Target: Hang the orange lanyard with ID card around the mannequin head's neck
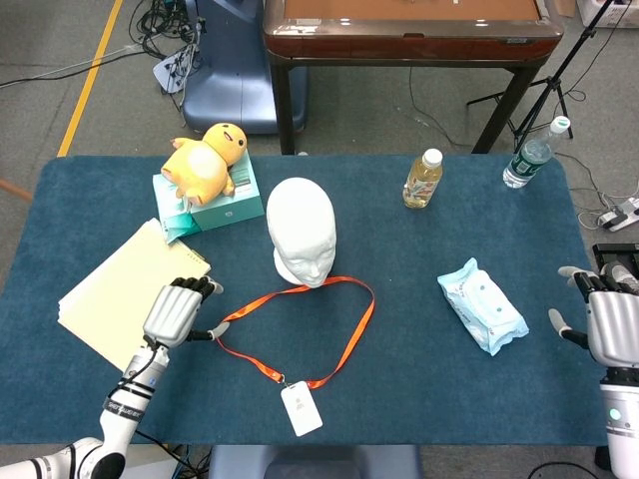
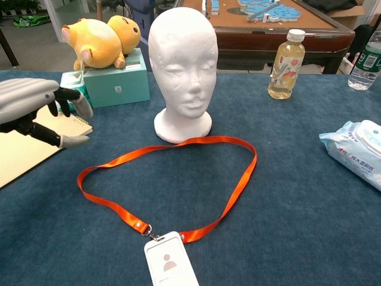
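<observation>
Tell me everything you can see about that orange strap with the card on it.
The orange lanyard is a flat, ribbon-like strap lying slack in an open loop on the blue tablecloth. Its far edge runs close along the base of the white mannequin head. At the near end a small metal clip joins it to a white ID card printed with a grey person icon. No hand touches it.

Even, bright light from overhead falls across my table [image 1: 399, 399]; shadows are soft and short beside the mannequin head [image 2: 182, 65]. Both views are sharp, without glare.
</observation>
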{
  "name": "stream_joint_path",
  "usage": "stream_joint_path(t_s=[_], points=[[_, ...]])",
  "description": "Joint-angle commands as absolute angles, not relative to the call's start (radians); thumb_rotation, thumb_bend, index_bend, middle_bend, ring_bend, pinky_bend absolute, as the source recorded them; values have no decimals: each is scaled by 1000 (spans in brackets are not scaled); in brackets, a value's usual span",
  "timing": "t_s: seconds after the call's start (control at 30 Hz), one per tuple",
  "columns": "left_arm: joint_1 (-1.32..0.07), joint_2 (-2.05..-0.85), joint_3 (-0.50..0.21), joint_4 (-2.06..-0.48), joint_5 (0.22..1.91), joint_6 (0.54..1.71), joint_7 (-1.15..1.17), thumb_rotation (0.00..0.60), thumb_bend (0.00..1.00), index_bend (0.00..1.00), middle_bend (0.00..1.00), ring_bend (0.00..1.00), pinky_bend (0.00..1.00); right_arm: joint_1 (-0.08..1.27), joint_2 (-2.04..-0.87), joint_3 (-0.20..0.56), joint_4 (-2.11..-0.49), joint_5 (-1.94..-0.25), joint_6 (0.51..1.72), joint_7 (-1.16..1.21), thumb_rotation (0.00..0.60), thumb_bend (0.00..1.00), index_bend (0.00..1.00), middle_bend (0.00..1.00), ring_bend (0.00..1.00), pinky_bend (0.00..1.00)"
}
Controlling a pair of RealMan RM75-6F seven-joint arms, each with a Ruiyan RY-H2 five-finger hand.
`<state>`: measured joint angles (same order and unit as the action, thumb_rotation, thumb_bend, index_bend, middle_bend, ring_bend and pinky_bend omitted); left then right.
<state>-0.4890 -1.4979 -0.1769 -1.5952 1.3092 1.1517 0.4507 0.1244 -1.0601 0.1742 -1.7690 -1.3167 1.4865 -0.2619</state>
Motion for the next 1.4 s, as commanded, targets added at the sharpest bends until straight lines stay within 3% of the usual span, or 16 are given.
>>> stream_joint_path(t_s=[0.03,0.13,0.2,0.3,0.4,0.47,0.6,0.73,0.8,1.4], points=[[-507,-1527,-183,-1566,1283,1145,484,351,182,358,369,381,336,122,-1059,171,-1764,-1312,1482,-253,600,250,322,415,368,441],[-520,-1547,-185,-1536,1273,1152,519,327,182,357,526,551,522,121,-1056,168,-1758,-1308,1475,-243,600,250,322,415,368,441],[-528,-1552,-184,-1521,1264,1145,536,283,182,348,656,706,714,121,-1055,167,-1755,-1306,1471,-240,600,250,322,415,368,441],[-544,-1553,-182,-1511,1228,1109,554,251,179,339,803,879,868,123,-1054,167,-1752,-1303,1465,-234,600,250,322,415,368,441],[-557,-1558,-182,-1507,1195,1086,561,236,178,339,916,979,948,126,-1054,165,-1750,-1303,1458,-230,600,250,322,415,368,441],[-559,-1560,-183,-1511,1177,1078,554,254,178,341,953,998,973,126,-1052,164,-1750,-1303,1454,-226,600,250,322,415,368,441],[-569,-1566,-179,-1510,1141,1061,555,363,179,356,995,1000,997,127,-1052,162,-1749,-1301,1450,-219,600,250,322,415,368,441],[-581,-1575,-174,-1502,1111,1050,576,556,179,380,1000,1000,1000,126,-1051,159,-1749,-1298,1445,-216,600,250,322,415,368,441],[-585,-1579,-176,-1506,1094,1046,575,597,179,379,1000,1000,1000,125,-1050,158,-1750,-1297,1445,-214,600,250,322,415,368,441],[-646,-1609,-197,-1531,956,1039,623,600,179,400,1000,1000,1000,115,-1041,150,-1753,-1291,1443,-194,600,250,322,416,368,441]])
